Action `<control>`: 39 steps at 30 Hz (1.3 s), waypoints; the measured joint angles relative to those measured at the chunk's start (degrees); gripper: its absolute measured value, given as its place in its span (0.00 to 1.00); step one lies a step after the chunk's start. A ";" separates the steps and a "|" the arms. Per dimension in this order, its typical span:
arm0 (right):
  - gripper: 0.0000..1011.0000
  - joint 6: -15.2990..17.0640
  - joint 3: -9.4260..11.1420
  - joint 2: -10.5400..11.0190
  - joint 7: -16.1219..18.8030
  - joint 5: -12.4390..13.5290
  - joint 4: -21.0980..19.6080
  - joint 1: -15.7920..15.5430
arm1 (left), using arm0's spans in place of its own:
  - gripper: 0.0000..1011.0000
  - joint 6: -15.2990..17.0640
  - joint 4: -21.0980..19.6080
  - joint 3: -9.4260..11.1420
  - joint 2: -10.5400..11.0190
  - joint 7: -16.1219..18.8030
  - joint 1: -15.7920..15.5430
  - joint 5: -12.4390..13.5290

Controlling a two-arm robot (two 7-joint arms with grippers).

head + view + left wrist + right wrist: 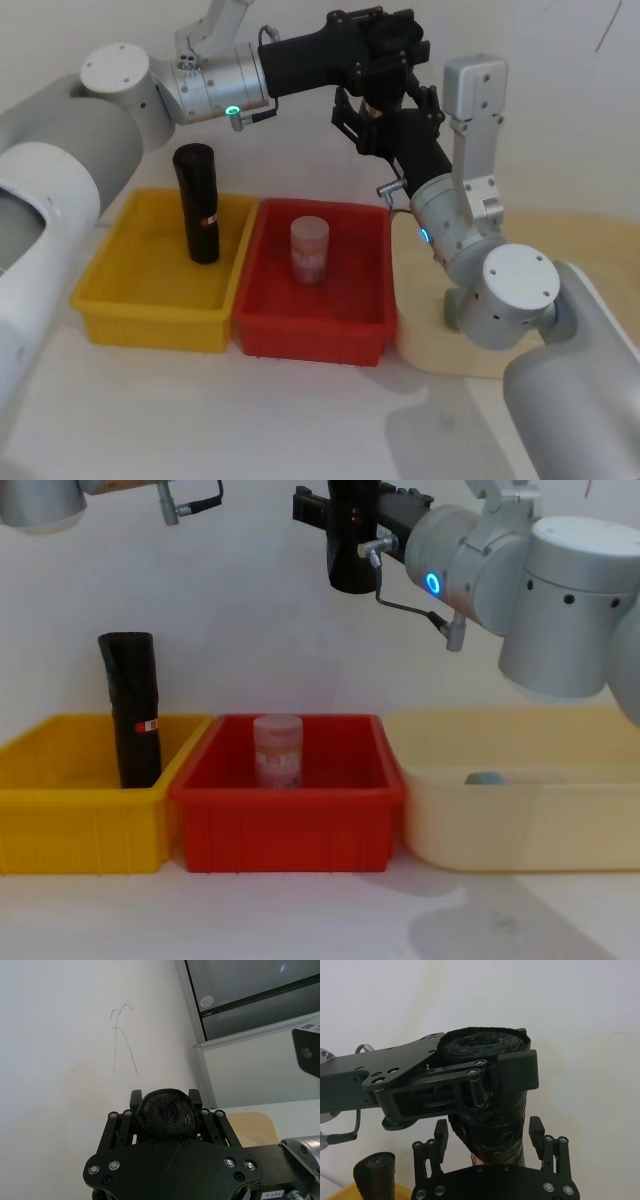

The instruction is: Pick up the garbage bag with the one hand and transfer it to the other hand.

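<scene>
- Head view: you see the one hand (385, 55), teal-green ring at its wrist, reaching in from the left, high above the bins. The other hand (362, 118), blue ring at its wrist, rises from the right to just beneath it. The garbage bag (382, 92) is a dark mass between the two; its outline is hard to separate from the black fingers here. Well below the grippers stand a yellow bin (160, 275), a red bin (315, 280) and a cream bin (440, 345). A taller black roll (198, 203) stands upright in the yellow bin; a pale jar (309, 250) stands in the red one.
- Left wrist view: the one hand (165, 1110) is pinching the garbage bag (166, 1117). You look at the roll's end face, with a finger pressed on each side.
- Right wrist view: the one hand (490, 1067) clamps the upper part of the garbage bag (495, 1120). The other hand (489, 1132) has its fingers (441, 1135) spread to either side of the roll's lower part, with gaps showing on both sides. The taller roll (376, 1175) shows far below, in a corner.
- Chest view: the garbage bag (352, 565) hangs upright, high over the red bin (290, 820). The other hand (340, 510) sits around it; finger contact is not readable from here.
</scene>
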 joint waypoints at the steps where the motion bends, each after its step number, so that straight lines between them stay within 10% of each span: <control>1: 0.98 -0.03 0.04 -0.12 -0.11 -0.08 0.29 0.20 | 0.53 0.00 0.00 0.00 0.00 0.00 0.00 0.00; 20: 0.50 -0.22 0.23 -0.82 -0.57 -0.56 1.80 1.24 | 0.53 0.00 0.00 0.00 0.00 0.00 0.00 0.00; 39: 0.50 -0.24 0.24 -0.97 -0.65 -0.68 2.15 1.48 | 0.59 0.00 0.00 0.00 -0.01 -0.01 0.00 0.00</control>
